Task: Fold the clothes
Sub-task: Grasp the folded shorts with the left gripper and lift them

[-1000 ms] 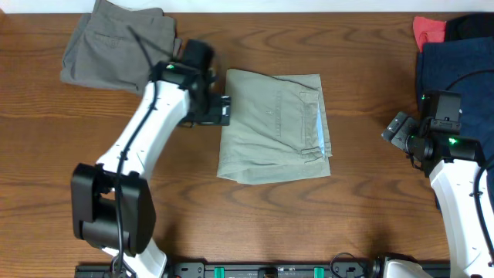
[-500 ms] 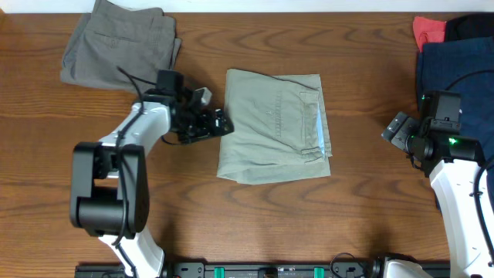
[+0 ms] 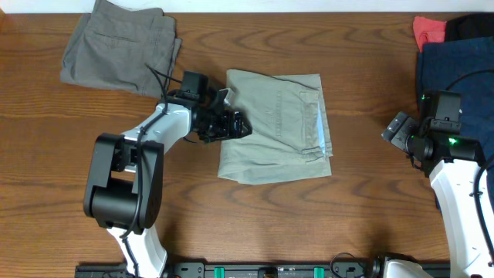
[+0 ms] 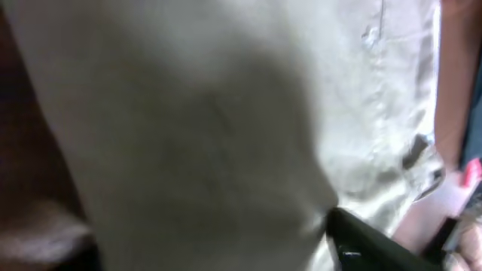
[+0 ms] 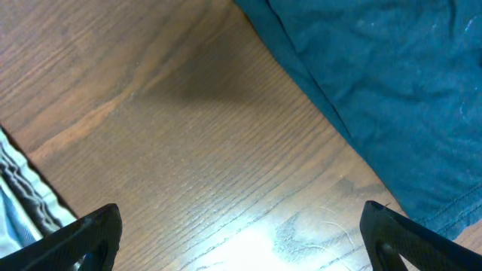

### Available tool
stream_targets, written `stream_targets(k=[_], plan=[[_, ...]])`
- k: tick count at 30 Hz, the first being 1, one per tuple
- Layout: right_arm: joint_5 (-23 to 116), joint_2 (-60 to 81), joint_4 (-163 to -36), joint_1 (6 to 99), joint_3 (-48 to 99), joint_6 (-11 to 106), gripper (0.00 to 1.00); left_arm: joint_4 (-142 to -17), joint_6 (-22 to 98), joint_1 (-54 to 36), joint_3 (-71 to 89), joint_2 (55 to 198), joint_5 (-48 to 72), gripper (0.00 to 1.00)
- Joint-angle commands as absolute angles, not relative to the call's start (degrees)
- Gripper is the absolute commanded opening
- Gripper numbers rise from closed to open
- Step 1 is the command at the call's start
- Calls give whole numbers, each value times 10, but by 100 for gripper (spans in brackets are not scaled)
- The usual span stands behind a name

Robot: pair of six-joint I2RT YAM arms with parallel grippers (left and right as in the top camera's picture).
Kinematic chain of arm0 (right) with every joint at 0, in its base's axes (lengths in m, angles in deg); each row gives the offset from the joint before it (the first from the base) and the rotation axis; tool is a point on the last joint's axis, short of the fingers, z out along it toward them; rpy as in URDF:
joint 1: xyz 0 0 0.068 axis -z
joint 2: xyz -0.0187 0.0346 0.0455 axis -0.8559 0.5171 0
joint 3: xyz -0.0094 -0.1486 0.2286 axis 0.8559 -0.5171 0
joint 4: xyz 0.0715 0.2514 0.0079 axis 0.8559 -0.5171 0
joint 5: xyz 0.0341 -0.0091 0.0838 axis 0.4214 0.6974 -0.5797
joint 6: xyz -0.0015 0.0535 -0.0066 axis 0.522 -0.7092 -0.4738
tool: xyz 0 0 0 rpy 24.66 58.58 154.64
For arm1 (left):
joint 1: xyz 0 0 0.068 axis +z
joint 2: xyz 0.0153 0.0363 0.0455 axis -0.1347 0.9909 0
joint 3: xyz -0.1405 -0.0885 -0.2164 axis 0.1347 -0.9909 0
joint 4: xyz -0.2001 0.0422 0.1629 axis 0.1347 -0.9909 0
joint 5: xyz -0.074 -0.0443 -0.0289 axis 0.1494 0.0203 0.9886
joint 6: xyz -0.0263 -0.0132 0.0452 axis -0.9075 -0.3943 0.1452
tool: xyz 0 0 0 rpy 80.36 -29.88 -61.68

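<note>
The pale khaki-green shorts (image 3: pixel 278 127) lie folded into a rough rectangle at the table's middle, with a stitched pocket and light lining showing along the right side. My left gripper (image 3: pixel 233 123) is low over the shorts' left edge, jaws apart. In the left wrist view the cloth (image 4: pixel 226 113) fills the frame between the spread fingers (image 4: pixel 218 252), and nothing shows pinched. My right gripper (image 3: pixel 401 133) is open and empty over bare wood (image 5: pixel 241 233), to the right of the shorts, whose edge (image 5: pixel 22 199) shows at the left.
Darker grey-olive shorts (image 3: pixel 116 46) lie at the back left. A navy garment (image 3: pixel 455 69) lies along the right edge and shows in the right wrist view (image 5: pixel 392 75). A red cloth (image 3: pixel 428 31) lies behind it. A black rail (image 3: pixel 270 270) runs along the front edge.
My left gripper dropped low beside the shorts, then slid right onto their left edge. The shorts and the right arm have not moved.
</note>
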State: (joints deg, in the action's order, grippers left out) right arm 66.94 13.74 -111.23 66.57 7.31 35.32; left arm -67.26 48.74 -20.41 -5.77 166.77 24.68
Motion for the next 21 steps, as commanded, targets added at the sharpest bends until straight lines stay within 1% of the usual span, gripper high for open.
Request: stream_targets(k=[1,4,8,9,14,18,21], plan=[[679,137,-1111,660,73,360,99,-671,467,-203,-56,1680,195,44],[679,137,-1111,660,73,360,99,-673,455,-203,-42,1680,160,6],[679,137,-1111,660,73,360,99,-710,468,-203,16,1680,105,5],[679,137,-1111,660,73,360,99,-721,476,-203,31,1680,92,6],[679,137,-1111,660,73,360,99,-782,560,-203,145,1680,-31,6],[679,137,-1111,660,73,360,99,-791,604,-198,215,1680,-133,6],[679,137,-1111,660,73,360,99,-787,648,-184,256,1680,-175,6]])
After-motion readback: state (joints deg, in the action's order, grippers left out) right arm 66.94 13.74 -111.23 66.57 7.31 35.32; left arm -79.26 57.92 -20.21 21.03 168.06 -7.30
